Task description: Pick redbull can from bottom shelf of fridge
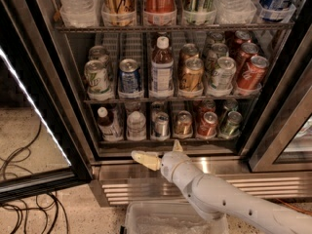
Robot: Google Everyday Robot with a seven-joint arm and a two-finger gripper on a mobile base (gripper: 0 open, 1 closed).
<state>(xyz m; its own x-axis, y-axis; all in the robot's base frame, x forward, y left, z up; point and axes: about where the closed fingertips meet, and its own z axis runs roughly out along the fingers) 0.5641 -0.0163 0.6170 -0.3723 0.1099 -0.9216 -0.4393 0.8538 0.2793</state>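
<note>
Redbull can stands upright on the bottom shelf of the fridge, third in the front row, counted from the left. At the far left the glass door is swung open, a lit strip running down its edge, and dark cables lie on the floor beneath it. Along the bottom shelf, first comes a brown bottle with a white cap, then a pale bottle with a white cap, then the Redbull can just beside it, slim and silver with a blue patch. To its right are a brown-gold can, a red can and a green can. The gripper hovers outside the fridge, in front of the steel sill under the bottom shelf, lower than the Redbull can and directly below it, clear of it and touching nothing. Its jaws are spread apart and hold nothing: one cream finger points left along the sill, the other points up toward the shelf edge, below and between the Redbull can and the brown-gold can. From there the white arm slants down to the lower right, crossing the ribbed base grille, with a clear plastic bin on the floor beneath it.
</note>
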